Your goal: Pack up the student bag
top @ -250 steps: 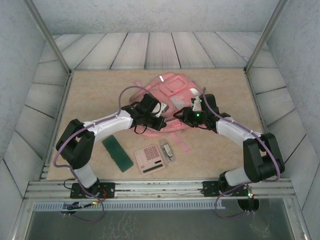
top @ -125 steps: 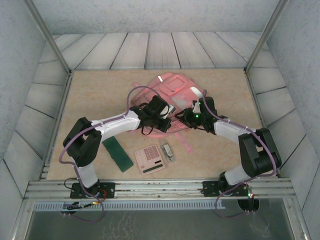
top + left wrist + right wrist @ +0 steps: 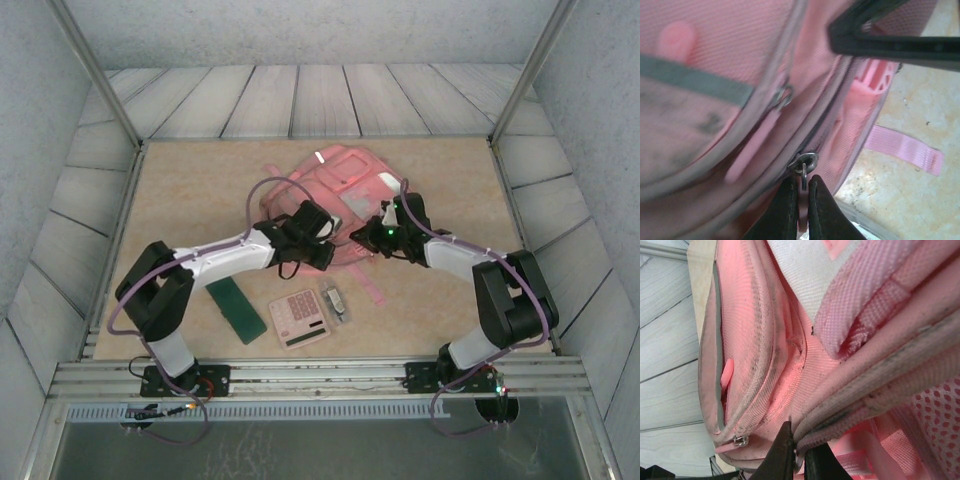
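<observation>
Over the last second my left arm has stayed about where it was over the student bag [image 3: 345, 180], and my right end effector [image 3: 798, 442] has drawn together from half apart. It now pinches the piped edge of the bag's near side. The left end effector [image 3: 802, 184] is clamped on the zip pull [image 3: 803, 172], which hangs from its slider on the main track. The bag lies flat in the middle of the surface [image 3: 200, 190], with the calculator [image 3: 298, 318] and the green case [image 3: 235, 308] waiting nearer the arm bases.

I judge the step to be opening the main zip. To do it well, I would keep the right grip firm as an anchor so the fabric stays taut. I would draw the pull along the curve of the track, not straight out, and slowly, so the thin tab does not slip free. If the whole bag starts sliding, I should stop and pull against the anchor rather than away from it.
</observation>
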Robot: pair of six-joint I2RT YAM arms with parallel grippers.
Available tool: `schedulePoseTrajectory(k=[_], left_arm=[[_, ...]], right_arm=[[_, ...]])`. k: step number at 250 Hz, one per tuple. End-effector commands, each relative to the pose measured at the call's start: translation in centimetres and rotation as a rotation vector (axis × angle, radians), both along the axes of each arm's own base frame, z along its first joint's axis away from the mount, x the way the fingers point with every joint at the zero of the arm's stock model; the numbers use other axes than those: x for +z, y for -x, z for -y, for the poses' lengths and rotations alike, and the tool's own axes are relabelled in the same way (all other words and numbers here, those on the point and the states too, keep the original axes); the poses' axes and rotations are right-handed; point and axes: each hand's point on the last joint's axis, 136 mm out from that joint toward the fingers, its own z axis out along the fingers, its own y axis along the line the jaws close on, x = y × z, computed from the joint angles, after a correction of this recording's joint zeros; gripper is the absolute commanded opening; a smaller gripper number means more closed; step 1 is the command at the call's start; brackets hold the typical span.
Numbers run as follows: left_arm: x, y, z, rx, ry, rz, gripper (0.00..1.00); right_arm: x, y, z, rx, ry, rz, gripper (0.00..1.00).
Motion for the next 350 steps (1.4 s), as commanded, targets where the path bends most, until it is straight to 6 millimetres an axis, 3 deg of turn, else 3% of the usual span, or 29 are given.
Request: schedulePoseTrajectory(k=[1, 36, 66, 129, 171, 201, 234, 254, 277, 290, 305, 350], left_arm=[[-0.4, -2.5, -5.6, 0.218, -0.071, 0.022, 0.0], [-1.8, -3.6, -11.1, 0.361, -0.102, -0.009, 0.0], [-1.2, -4.9, -14.0, 0.419, -0.1, 0.028, 0.0], [1.7, -7.4, -15.9, 0.421, -0.136, 0.131, 0.0], [1.9, -7.5, -17.3, 0.439, -0.16, 0.129, 0.0], [2.5, -6.9, -17.8, 0.437, -0.156, 0.133, 0.0], [3.3, -5.5, -16.4, 0.332, -0.097, 0.114, 0.0], [3.8, -4.7, -15.2, 0.286, -0.056, 0.092, 0.0], [4.2, -3.7, -13.2, 0.214, -0.005, 0.077, 0.0], [4.4, -3.0, -11.6, 0.153, 0.013, 0.076, 0.0], [4.6, -2.2, -9.5, 0.084, 0.017, 0.079, 0.0], [4.6, -1.6, -2.9, -0.051, 0.06, 0.052, 0.0]], right_arm=[[1.6, -0.9, 2.2, -0.007, 0.096, 0.075, 0.0], [2.4, -1.0, 3.8, 0.038, 0.144, 0.091, 0.0], [1.9, -1.3, 5.0, 0.046, 0.167, 0.084, 0.0], [1.8, -3.1, 6.2, 0.053, 0.166, 0.088, 0.0], [2.4, -4.9, 7.8, 0.05, 0.209, 0.109, 0.0], [1.8, -7.1, 9.4, 0.036, 0.267, 0.106, 0.0], [1.2, -10.1, 10.5, 0.02, 0.351, 0.094, 0.0], [2.1, -11.6, 10.1, 0.015, 0.328, 0.117, 0.0], [3.4, -12.2, 9.4, 0.025, 0.293, 0.14, 0.13], [4.1, -12.0, 9.1, 0.03, 0.282, 0.149, 0.29], [4.8, -11.1, 8.9, 0.035, 0.274, 0.158, 0.39], [6.8, -6.3, 7.8, 0.029, 0.23, 0.169, 0.47]])
